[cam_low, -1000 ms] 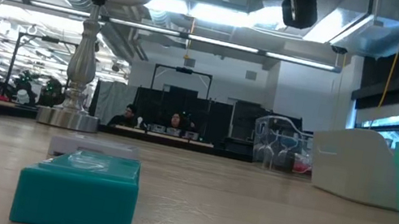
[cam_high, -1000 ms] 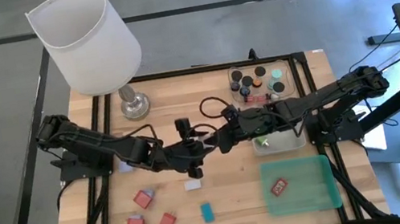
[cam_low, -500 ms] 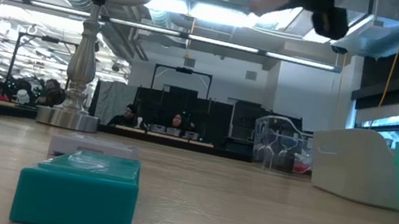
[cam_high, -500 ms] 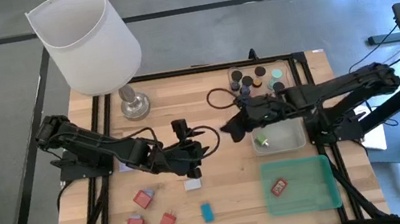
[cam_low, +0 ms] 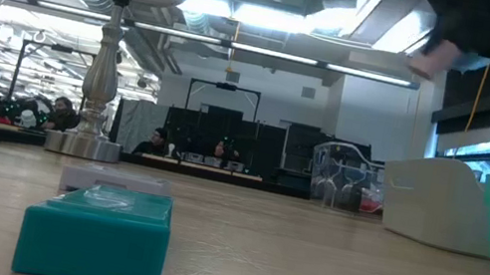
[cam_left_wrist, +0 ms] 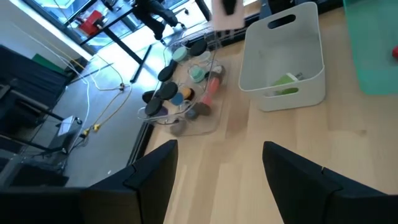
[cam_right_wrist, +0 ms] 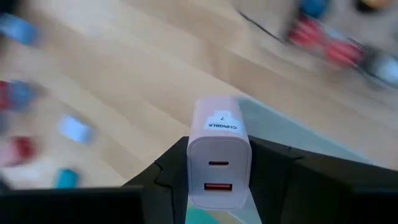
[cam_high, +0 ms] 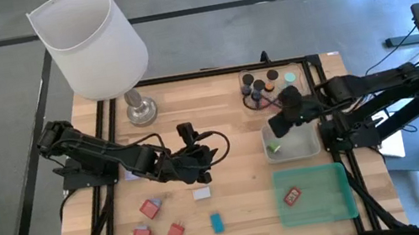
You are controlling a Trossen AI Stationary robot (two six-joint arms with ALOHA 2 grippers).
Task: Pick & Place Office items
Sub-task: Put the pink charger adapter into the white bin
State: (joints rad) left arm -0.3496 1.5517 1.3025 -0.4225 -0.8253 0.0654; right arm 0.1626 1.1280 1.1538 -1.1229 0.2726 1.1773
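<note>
My right gripper (cam_high: 278, 127) hovers over the grey tray (cam_high: 307, 149), shut on a pale pink charger block (cam_right_wrist: 219, 163); the low view shows that block (cam_low: 431, 59) high above the table. My left gripper (cam_high: 196, 159) hangs open at the table's middle, holding nothing, above a white block (cam_high: 202, 193). Red blocks (cam_high: 150, 208) and a teal block (cam_high: 217, 222) lie flat near the near edge. A green block (cam_high: 274, 148) lies in the grey tray. A red piece (cam_high: 293, 196) rests in the green tray (cam_high: 338, 198). Black cylinders stand in the clear tray (cam_high: 272, 85). My right gripper pinches the pink charger block between its two fingers (cam_right_wrist: 171, 169), one on each side face (cam_right_wrist: 194, 168). The block's end with the two ports (cam_right_wrist: 219, 175) faces back toward the wrist camera. It is lifted clear of the table, above the grey tray's edge.
A big white-shaded lamp (cam_high: 90, 43) stands by its metal foot (cam_high: 140, 110) at the far left corner. A lavender block (cam_high: 130, 175) lies under the left arm. The grey, clear and green trays line the right side; bare wood lies between the left gripper and the trays.
My right gripper has carried the pink block from the table's middle toward the right edge, from next to the left gripper to above the grey tray, staying shut on it. The left arm has hardly moved.
</note>
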